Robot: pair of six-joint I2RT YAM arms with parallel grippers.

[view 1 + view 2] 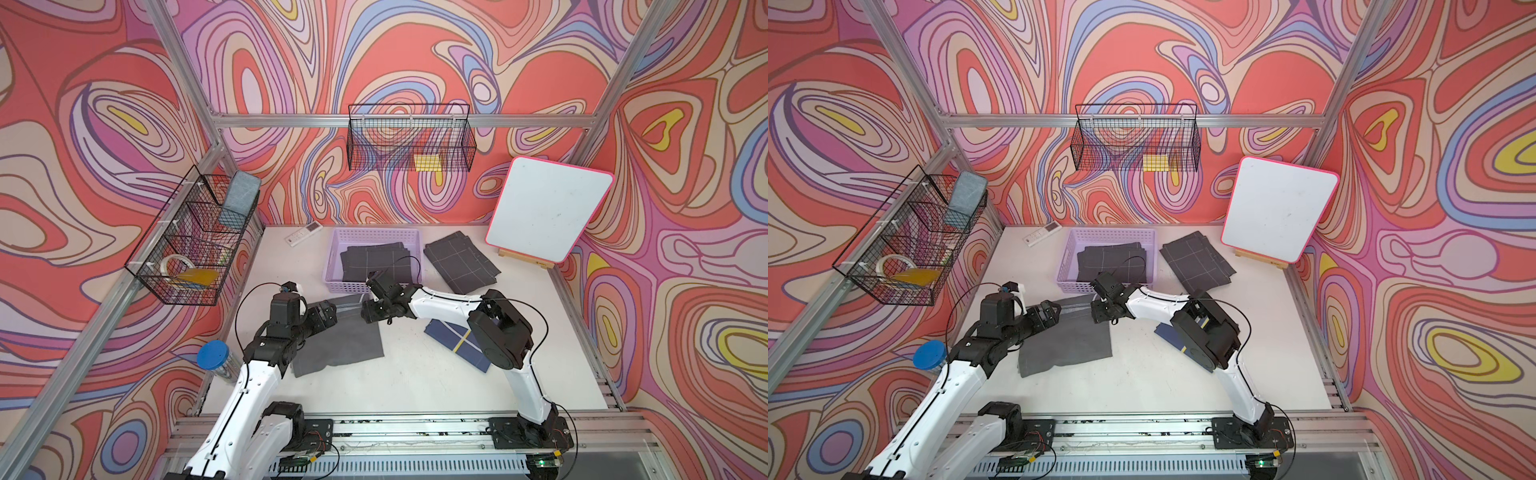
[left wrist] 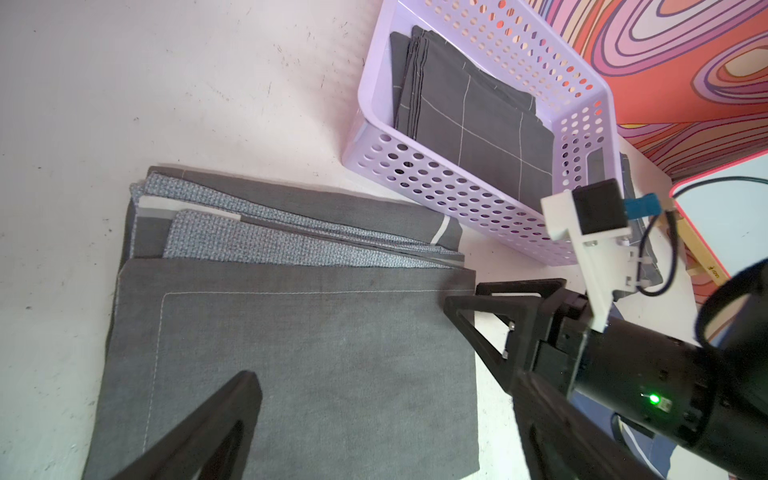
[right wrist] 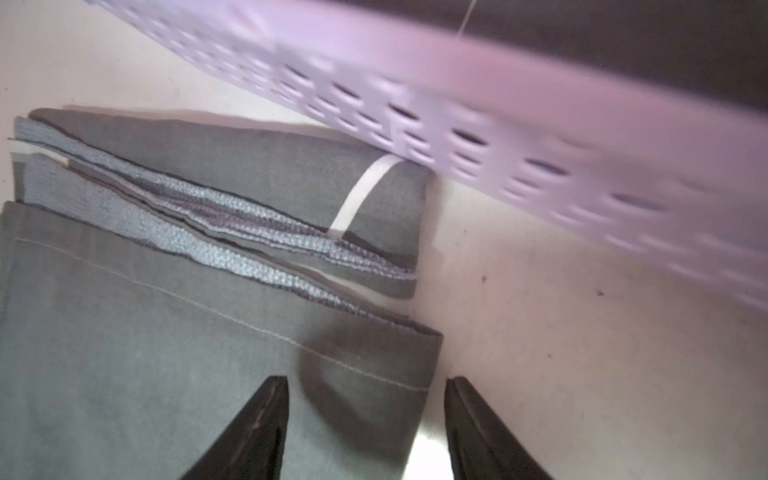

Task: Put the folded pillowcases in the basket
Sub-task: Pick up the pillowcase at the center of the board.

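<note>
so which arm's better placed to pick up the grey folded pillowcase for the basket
Right, probably. The right gripper has its jaws straddling the grey pillowcase at its edge beside the lilac basket, one over cloth, one over bare table. The left gripper hangs wide open above the cloth's other side.

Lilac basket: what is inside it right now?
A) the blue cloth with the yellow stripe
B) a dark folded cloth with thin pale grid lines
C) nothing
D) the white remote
B: a dark grid-lined folded cloth lies inside the lilac basket, while the plain grey folded pillowcase lies on the table in front of it.
</note>
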